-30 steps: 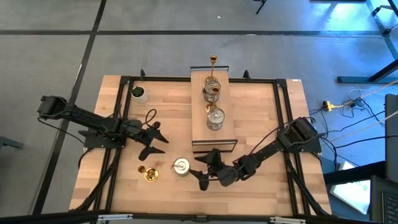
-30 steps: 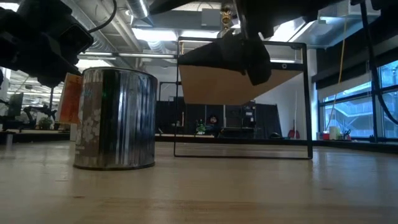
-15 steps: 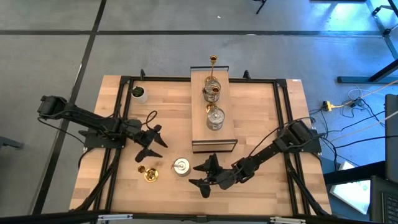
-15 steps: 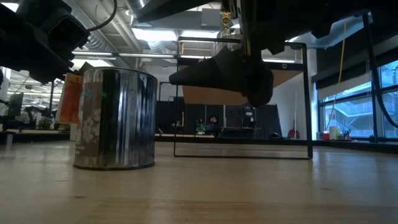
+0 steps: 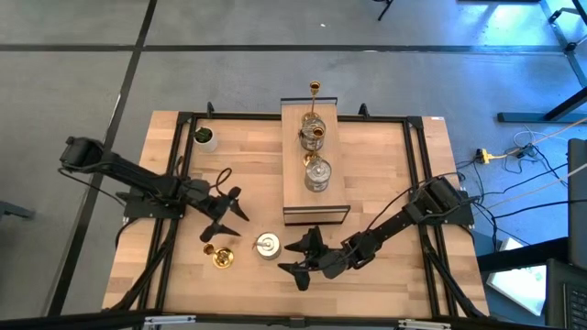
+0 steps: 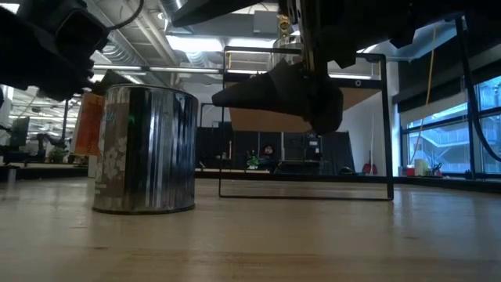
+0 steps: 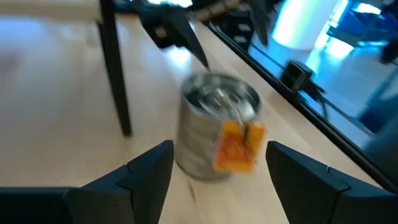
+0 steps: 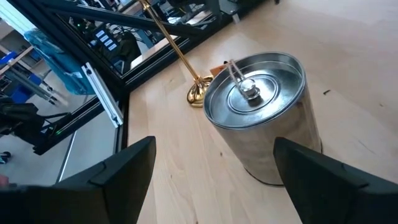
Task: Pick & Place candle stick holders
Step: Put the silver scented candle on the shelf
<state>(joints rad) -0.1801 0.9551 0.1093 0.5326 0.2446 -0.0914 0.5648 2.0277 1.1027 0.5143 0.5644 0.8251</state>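
Silver holder stands on the surface up front, gold holder standing just beside it. Right claw spread wide, empty, near the silver one. Left claw wide, empty, hovering behind the gold one.

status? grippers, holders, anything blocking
Right gripper open, empty, beside silver holder on table. Left gripper open, empty, behind brass holder. Other holders on raised board. Nothing blocking.
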